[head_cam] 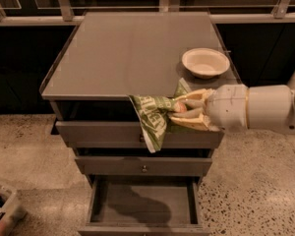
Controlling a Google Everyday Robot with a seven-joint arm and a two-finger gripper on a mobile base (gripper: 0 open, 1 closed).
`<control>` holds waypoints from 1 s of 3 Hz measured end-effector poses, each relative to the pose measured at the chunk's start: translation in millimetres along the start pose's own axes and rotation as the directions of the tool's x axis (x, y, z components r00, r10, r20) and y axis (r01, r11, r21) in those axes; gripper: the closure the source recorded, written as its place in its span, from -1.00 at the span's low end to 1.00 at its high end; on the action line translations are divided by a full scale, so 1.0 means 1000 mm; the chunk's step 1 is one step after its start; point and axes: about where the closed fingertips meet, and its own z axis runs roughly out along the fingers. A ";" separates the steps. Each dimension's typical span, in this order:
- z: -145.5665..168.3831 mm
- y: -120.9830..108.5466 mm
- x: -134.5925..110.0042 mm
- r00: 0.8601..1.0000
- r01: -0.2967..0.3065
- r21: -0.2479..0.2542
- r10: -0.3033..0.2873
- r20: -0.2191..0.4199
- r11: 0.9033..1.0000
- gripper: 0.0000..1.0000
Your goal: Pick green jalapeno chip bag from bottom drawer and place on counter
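Gripping the green jalapeno chip bag [155, 119] by its right end, the claw [181, 110] reaches in from the right, a little above the desk top's height, at the front edge of the desk [123, 53]. Its 2 fingers are closed on the crumpled foil. The bag hangs in the air, leftward and downward from the claw, with its long axis running down across the top drawer's front. The bottom drawer [142, 203] stands pulled out well below. A pale bowl [205, 62] sits on the desk's right front part, just behind the claw. Since the bag trails left of the claw, the coming lift likely has to carry its hanging tail over the desk's lip, landing left of the bowl.
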 end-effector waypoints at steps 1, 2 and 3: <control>0.006 -0.032 -0.009 0.999 0.036 -0.001 -0.036 0.013 0.999 1.00; 0.015 -0.064 -0.027 0.996 0.086 -0.005 -0.086 0.025 0.996 1.00; 0.033 -0.096 -0.040 0.993 0.113 -0.018 -0.112 0.035 0.993 1.00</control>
